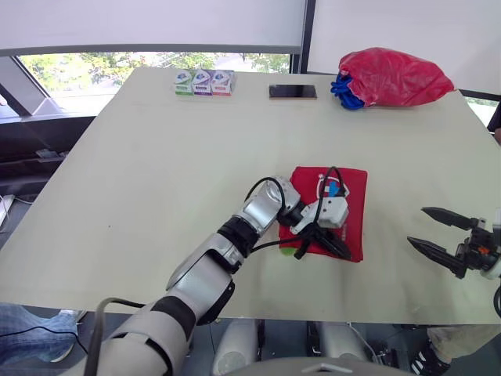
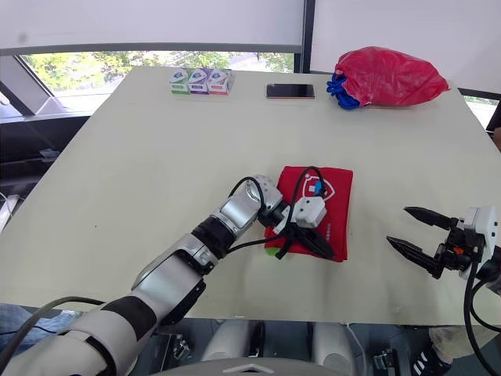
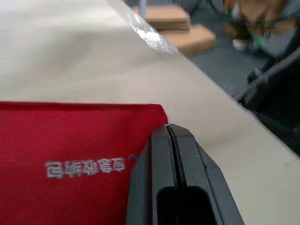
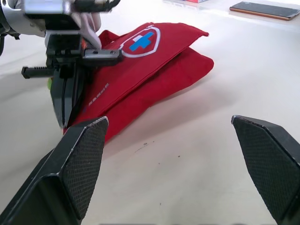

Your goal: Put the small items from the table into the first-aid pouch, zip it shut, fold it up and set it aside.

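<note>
First-aid pouch (image 1: 350,193) lies folded, 6 o'clock edge clamped by left gripper (image 3: 169,133). Right gripper (image 1: 416,225) spread wide at 4 o'clock, well apart. Fold judged done; setting aside required next.

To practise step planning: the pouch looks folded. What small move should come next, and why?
Probably slide the first-aid pouch aside with the left tool: it is shut on the folded pouch's near corner, while the right tool hangs open, apart.

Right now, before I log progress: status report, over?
Left claw shut on near corner of folded first-aid pouch. Right claw open, hovering apart to its right. Phone, boxes, red bag sit far back.
</note>
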Motion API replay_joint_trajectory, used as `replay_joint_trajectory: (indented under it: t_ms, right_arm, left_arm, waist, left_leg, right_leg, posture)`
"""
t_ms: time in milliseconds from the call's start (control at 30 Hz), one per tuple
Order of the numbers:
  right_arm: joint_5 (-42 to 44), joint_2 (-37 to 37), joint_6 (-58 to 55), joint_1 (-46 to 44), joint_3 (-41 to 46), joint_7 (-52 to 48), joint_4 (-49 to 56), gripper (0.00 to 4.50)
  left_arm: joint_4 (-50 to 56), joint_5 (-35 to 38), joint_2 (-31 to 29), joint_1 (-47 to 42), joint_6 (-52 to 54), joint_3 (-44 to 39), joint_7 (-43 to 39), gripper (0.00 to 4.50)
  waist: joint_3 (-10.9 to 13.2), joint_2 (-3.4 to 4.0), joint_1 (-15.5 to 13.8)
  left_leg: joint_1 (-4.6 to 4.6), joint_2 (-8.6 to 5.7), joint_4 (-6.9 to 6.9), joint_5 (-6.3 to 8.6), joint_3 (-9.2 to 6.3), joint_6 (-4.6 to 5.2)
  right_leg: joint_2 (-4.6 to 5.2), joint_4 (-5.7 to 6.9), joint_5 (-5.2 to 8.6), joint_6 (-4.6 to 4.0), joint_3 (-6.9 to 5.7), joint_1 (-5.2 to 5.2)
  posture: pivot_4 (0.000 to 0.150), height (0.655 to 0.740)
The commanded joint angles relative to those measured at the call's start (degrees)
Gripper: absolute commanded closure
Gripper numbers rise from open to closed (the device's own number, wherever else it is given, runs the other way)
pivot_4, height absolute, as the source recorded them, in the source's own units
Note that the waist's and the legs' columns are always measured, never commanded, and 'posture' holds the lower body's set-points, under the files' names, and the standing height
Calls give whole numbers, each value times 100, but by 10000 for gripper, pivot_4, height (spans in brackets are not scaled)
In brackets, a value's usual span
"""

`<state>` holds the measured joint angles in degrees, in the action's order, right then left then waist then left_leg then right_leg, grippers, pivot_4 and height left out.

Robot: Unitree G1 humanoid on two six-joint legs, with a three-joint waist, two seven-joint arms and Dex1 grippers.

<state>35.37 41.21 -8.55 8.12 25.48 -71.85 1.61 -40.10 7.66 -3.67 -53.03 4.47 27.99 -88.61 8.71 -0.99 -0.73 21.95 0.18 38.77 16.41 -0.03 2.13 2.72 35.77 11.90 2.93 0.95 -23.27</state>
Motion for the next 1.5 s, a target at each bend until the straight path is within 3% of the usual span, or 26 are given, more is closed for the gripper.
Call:
replay_joint_trajectory:
  t_ms: [33,267,400,567,1200,1333,1500]
  right_arm:
    - [94,16,53,-3,98,34,155,0]
    - [120,14,50,8,93,66,193,0]
    - [106,27,85,-5,92,59,179,0]
    - [119,21,74,91,128,75,261,0]
    - [358,80,-105,150,81,16,463,0]
    - [160,115,-300,77,2,415,496,0]
    - [668,174,-1438,-164,130,1219,789,0]
  left_arm:
    - [-206,409,232,-635,94,-750,292,44674]
    - [-1732,-166,291,-1491,-702,-1188,1257,44674]
    - [-2454,-713,334,-1628,-1118,-991,1385,44674]
    - [-3097,-1189,587,-1649,-1016,-952,2221,44674]
    - [-3517,-1546,546,-1777,89,-1480,4296,44674]
    - [-3441,-1430,357,-1784,-425,-1782,4685,44674]
    - [-3109,-928,-134,-1807,-1431,-2376,3841,44674]
  waist:
    - [2,-2,-10]
    - [3,-3,9]
    - [5,-6,4]
    - [4,-9,-18]
    - [-3,-5,-5]
    - [-3,-5,-3]
    - [3,-6,95]
  left_leg:
    - [6,-1,1,0,-1,0]
    - [10,-6,7,2,-3,3]
    - [11,-5,7,2,-3,3]
    - [14,-9,10,2,-8,4]
    - [-5,-8,10,3,-9,5]
    - [-8,-8,10,3,-9,4]
    - [-1,0,8,3,-1,3]
  right_leg:
    - [0,0,-1,2,-1,-5]
    - [-3,-1,-6,5,1,-7]
    - [-5,-1,-8,3,1,-7]
    - [-4,-1,-7,6,3,-5]
    - [-4,1,3,23,4,12]
    - [-4,2,3,23,5,13]
    - [-6,10,-9,2,9,-3]
  posture:
    - [1500,7400]
    - [1500,7400]
    - [1500,7400]
    - [1500,7400]
    - [1500,7400]
    - [1500,7400]
    - [1500,7400]
